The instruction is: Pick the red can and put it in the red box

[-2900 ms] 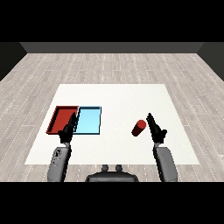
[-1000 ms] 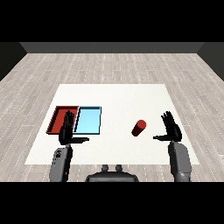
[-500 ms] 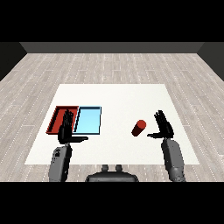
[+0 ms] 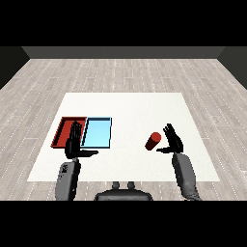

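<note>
The red can stands on the white table, right of centre. My right hand is just to the can's right, fingers straight and spread, thumb reaching toward the can, with a small gap between them. The red tray lies at the left, side by side with the light blue tray. My left hand is held upright and open over the near edge of the red tray, holding nothing.
The white table stretches well beyond the trays at the back and between the blue tray and the can. Grey wooden floor surrounds it.
My right hand has moved left, closing in on the red can, and stays open. The can, the trays and my left hand have not moved.
</note>
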Tool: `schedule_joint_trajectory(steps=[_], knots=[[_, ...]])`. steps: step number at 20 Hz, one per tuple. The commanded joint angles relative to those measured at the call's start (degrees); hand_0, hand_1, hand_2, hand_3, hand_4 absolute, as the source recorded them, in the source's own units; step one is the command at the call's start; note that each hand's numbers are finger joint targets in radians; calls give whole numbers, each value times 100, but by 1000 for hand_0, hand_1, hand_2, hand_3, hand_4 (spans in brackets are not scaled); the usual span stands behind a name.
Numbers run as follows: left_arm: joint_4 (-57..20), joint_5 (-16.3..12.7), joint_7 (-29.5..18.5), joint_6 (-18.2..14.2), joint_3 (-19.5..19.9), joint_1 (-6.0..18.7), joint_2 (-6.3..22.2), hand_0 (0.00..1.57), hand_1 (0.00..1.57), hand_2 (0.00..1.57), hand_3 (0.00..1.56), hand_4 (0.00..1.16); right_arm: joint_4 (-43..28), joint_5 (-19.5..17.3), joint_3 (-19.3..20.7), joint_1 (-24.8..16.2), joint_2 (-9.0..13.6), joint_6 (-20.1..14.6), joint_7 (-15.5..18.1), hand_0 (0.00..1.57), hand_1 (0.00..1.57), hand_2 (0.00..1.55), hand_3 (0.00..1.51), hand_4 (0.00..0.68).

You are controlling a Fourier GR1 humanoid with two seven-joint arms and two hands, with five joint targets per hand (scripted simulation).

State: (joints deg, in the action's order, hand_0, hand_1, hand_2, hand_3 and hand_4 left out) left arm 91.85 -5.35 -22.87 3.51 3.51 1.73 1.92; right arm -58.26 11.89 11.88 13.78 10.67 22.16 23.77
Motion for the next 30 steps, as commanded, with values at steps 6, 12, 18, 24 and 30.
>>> schedule_joint_trajectory(steps=[6, 12, 18, 24, 30], knots=[[202, -73, 47, 73, 5, -179, 62, 0, 0, 0, 0, 0, 1115, -261, -77, 280, 11, 18, 626, 0, 0, 0, 0, 0], [66, 58, -112, -23, -22, -115, 27, 0, 0, 0, 0, 0, 947, -123, -142, 315, -127, -16, 559, 0, 0, 0, 0, 0], [63, 33, 61, -158, -67, 59, -78, 0, 0, 0, 0, 0, 1518, -22, -40, 1241, -145, -159, 234, 0, 0, 0, 0, 0], [-507, 31, -374, 51, 53, 170, 61, 0, 0, 0, 0, 0, 1815, -105, -157, 1100, -165, 17, 542, 0, 0, 0, 0, 0], [-120, 43, -85, -82, 55, 185, 109, 0, 0, 0, 0, 0, 1827, -160, -290, 1216, -471, -351, 377, 0, 0, 0, 0, 0]])
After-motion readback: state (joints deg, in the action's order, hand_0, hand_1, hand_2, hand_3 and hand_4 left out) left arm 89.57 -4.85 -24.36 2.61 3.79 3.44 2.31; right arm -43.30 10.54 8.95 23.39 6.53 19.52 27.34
